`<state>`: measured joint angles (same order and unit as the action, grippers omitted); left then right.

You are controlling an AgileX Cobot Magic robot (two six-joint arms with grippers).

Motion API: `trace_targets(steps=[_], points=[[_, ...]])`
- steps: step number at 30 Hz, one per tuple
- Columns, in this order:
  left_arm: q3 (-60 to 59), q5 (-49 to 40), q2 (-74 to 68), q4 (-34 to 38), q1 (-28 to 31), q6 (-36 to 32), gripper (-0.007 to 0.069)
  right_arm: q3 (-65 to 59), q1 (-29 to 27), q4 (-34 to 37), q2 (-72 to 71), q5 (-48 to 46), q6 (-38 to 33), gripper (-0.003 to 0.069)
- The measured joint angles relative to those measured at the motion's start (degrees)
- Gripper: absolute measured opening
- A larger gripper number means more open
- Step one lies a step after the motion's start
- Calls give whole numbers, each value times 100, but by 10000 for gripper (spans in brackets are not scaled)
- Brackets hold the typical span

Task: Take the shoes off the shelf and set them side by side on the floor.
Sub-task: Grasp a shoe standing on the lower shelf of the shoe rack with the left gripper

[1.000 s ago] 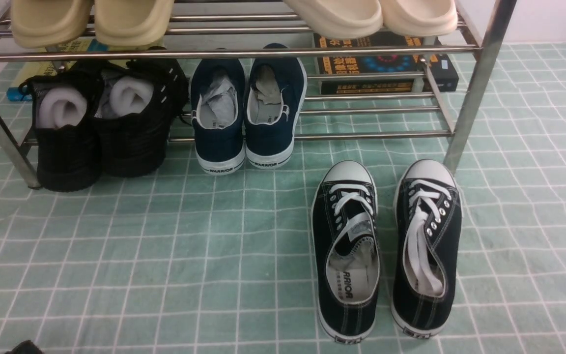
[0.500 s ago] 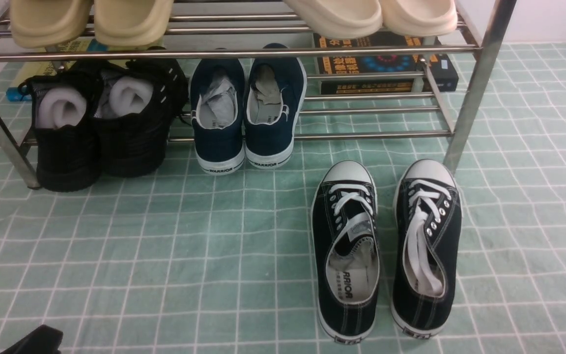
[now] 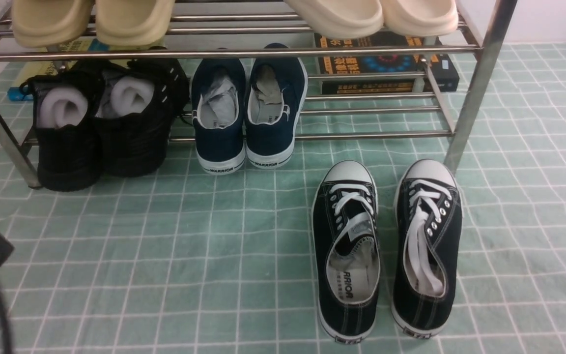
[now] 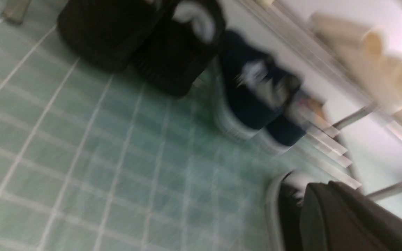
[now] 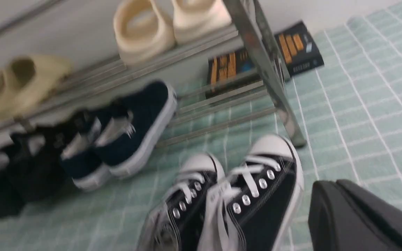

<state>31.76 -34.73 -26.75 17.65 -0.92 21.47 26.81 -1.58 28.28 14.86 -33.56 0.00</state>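
On the shelf (image 3: pixel 224 53)'s lower tier, the slip-ons (image 3: pixel 221 137) stand right of the knit shoes (image 3: pixel 101 142); slides (image 3: pixel 332 17) sit above; lace-up sneakers (image 3: pixel 344 314) lie nearer, rightward, on the floor (image 3: pixel 165 255).

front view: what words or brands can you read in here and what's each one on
"WARRIOR": heel sole of the left navy slip-on.
"WARRIOR": heel sole of the right navy slip-on.
"ARRIOR": insole of the left black lace-up sneaker, first letter hidden; the smaller print beside it is too small to read.
Heel tabs of that sneaker and the right black lace-up sneaker: too small to read.
Orange print on the books: too blurred to read.
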Motion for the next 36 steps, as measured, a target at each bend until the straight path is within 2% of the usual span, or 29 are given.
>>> trace_targets(steps=[4,6,7,13,18,20,23,24,25,29,36], points=[[1141,-1733,-2110,-382,0,-732,1,1045,0,-416,1215,-1744,-82,-15],[1463,-2052,-2586,-389,0,-944,1,1195,0,-464,1410,-2034,-118,-15],[2051,-2482,-3397,-340,0,-1253,1,1494,0,-562,1809,-2395,-280,-15],[3786,-3171,-5413,20,-157,-1892,34,1782,0,-587,2674,-2641,-997,-13],[5064,-3251,-6474,-251,-778,-1642,97,1785,0,-552,3047,-2675,-1106,-10],[5620,-3301,-6905,-514,-1025,-1292,132,1792,0,-552,3120,-2675,-1112,-9],[6749,-3421,-7761,-1080,-1316,-581,225,1796,0,-558,3146,-2698,-1128,-7],[6749,-3421,-7761,-1080,-1316,-581,225,1796,0,-558,3146,-2698,-1128,-7],[7264,-3440,-8159,-1329,-1408,-323,281,1803,0,-558,3146,-2704,-1128,-7],[7679,-3377,-8584,-1459,-1546,-210,337,1803,0,-558,3146,-2710,-1128,-3],[7743,-2999,-8815,-1552,-1645,-162,353,1803,0,-558,3146,-2710,-1128,1]])
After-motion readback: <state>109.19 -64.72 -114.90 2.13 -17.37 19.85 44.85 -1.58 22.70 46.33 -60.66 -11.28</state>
